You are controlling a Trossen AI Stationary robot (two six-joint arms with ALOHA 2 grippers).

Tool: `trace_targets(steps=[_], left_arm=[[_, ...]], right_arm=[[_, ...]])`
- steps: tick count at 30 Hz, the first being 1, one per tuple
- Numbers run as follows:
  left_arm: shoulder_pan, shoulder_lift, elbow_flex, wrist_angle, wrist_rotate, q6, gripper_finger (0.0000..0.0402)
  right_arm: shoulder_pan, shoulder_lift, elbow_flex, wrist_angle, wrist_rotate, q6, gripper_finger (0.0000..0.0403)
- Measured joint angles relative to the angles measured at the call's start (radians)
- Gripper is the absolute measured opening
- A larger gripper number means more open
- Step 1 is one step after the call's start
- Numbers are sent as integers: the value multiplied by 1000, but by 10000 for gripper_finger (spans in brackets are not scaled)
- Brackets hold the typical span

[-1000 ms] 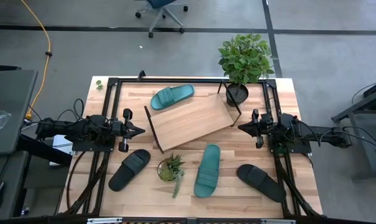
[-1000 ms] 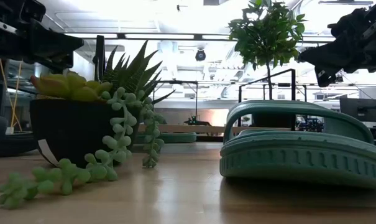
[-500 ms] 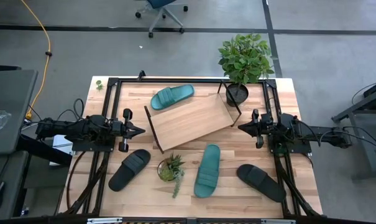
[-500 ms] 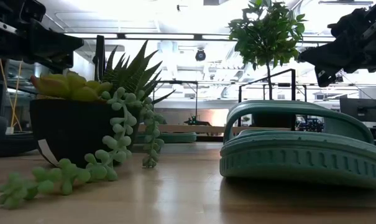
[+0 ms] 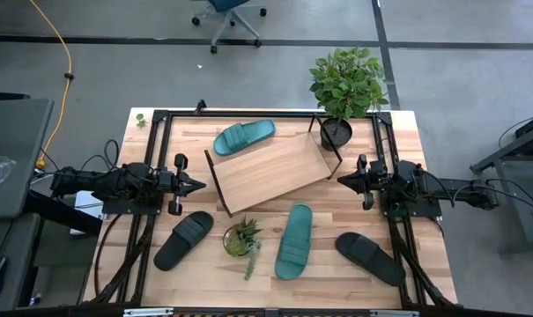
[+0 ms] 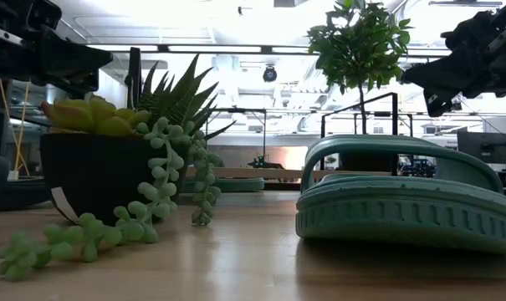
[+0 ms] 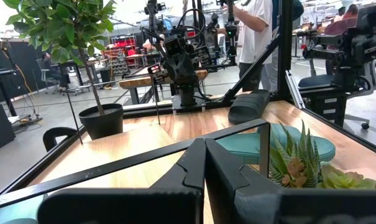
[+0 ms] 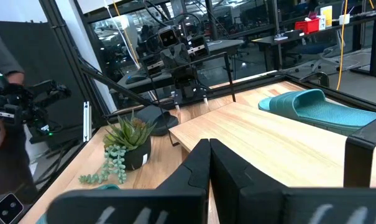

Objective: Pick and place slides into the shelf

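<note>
The slanted light-wood shelf (image 5: pixel 271 169) sits mid-table with nothing on it. One teal slide (image 5: pixel 244 136) lies beyond its far edge, the other teal slide (image 5: pixel 294 240) near the front. A black slide (image 5: pixel 183 239) lies at front left, another black slide (image 5: pixel 369 257) at front right. My left gripper (image 5: pixel 202 185) hovers shut at the shelf's left end, my right gripper (image 5: pixel 341 179) shut at its right end. Both hold nothing. In the right wrist view the far teal slide (image 8: pixel 321 109) lies flat on the table.
A small succulent pot (image 5: pixel 240 239) stands between the front-left black slide and the front teal slide. A leafy potted plant (image 5: pixel 343 88) stands at the far right corner. A black metal frame (image 5: pixel 266 113) borders the table. People stand in the room beyond.
</note>
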Motion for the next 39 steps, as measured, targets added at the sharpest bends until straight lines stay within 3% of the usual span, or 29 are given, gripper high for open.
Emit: trace_targets(steps=[28, 37, 39], left_arm=[[0, 0, 0, 6, -34, -2, 1], [0, 0, 0, 6, -27, -57, 1], [0, 0, 0, 21, -25, -158, 1]], right_arm=[[0, 0, 0, 0, 0, 0, 0], [0, 0, 0, 0, 0, -31, 0], [0, 0, 0, 0, 0, -49, 0]])
